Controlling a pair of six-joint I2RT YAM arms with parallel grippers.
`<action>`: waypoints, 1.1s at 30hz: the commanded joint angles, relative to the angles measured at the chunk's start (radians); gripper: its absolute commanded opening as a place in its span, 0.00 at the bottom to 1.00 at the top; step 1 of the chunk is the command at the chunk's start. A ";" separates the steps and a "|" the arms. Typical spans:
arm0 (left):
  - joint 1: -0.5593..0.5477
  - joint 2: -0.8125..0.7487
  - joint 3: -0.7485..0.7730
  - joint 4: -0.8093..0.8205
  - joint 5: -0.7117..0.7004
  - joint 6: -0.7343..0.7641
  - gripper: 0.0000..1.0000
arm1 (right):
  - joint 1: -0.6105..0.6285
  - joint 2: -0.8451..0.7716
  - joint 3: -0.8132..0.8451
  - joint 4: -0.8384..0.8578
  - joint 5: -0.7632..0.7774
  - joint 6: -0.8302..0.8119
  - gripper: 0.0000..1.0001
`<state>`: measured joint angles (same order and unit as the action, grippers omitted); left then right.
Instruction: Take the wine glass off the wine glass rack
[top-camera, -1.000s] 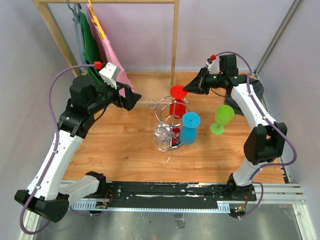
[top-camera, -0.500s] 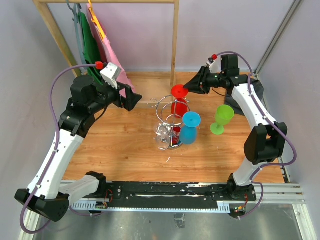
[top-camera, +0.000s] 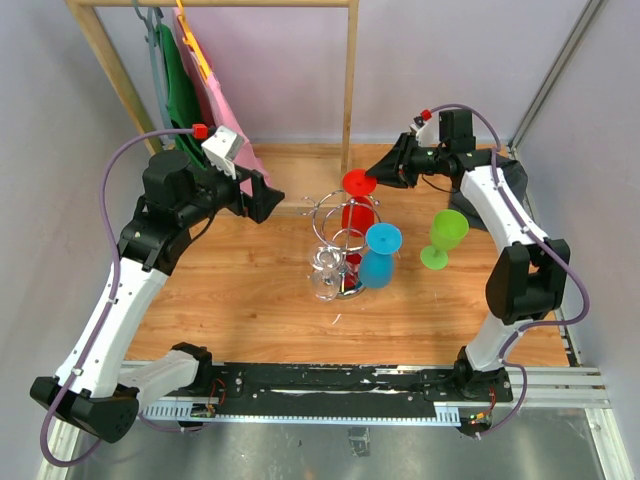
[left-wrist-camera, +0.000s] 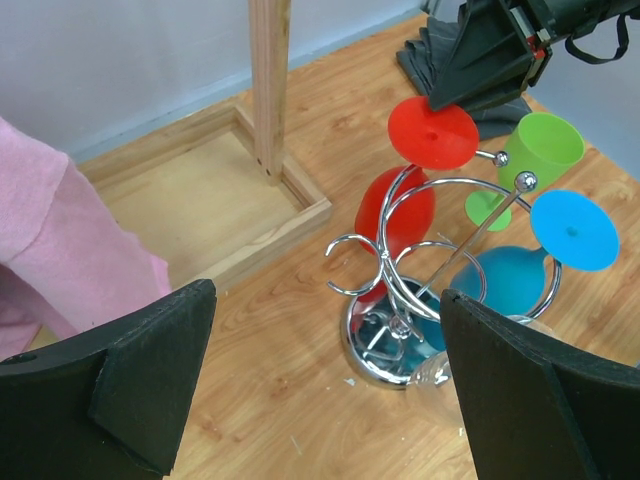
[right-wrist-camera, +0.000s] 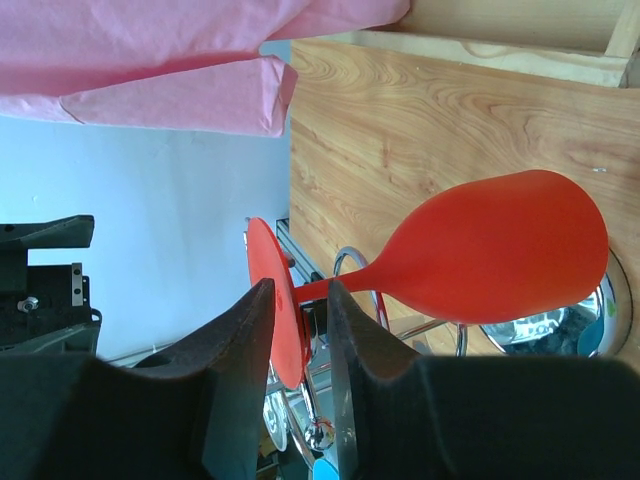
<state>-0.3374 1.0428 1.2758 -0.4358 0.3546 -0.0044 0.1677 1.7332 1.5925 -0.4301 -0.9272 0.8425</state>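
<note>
Black fingers spread wide: your left hand (top-camera: 262, 197) hangs empty at 10 o'clock from the chrome wire wine glass rack (top-camera: 338, 235), well apart from it.

On the rack's 12 o'clock side the red wine glass (top-camera: 355, 213) hangs bowl-down, its stem (right-wrist-camera: 340, 285) caught in a curled loop and its flat round foot (left-wrist-camera: 433, 133) on top. A blue glass (top-camera: 380, 258) hangs at 4 o'clock and a clear glass (top-camera: 323, 278) at 7 o'clock. A green glass (top-camera: 443, 235) stands on the table (top-camera: 240, 280) at 3 o'clock.

The red one looks like opaque plastic, so expect it to be light, stiff and smooth enough to slip. Take it by the foot or by the stem just under it. The rounded bowl would likely slide out of a pinch. The rack itself is probably light too, so a snagged stem may drag it.

Your right hand (top-camera: 380, 173) comes in from 1 o'clock with a narrow gap. Its fingers (right-wrist-camera: 235, 380) straddle the foot's rim, with no squeeze visible.

Compared with a second ago, the right hand has crept slightly closer to the foot. The glasses, the rack and your left hand sit practically where they were.
</note>
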 joint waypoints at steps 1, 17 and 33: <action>-0.006 -0.004 0.014 -0.002 0.017 0.007 0.99 | -0.019 0.017 0.032 0.022 -0.021 0.007 0.29; -0.005 -0.011 0.012 -0.007 0.019 0.010 0.99 | -0.021 0.028 0.069 0.020 -0.019 0.012 0.27; -0.006 -0.018 0.000 -0.008 0.027 0.010 0.99 | -0.029 0.006 0.055 0.030 -0.026 0.026 0.01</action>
<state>-0.3374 1.0424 1.2758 -0.4511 0.3618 -0.0036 0.1677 1.7561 1.6295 -0.4156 -0.9279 0.8570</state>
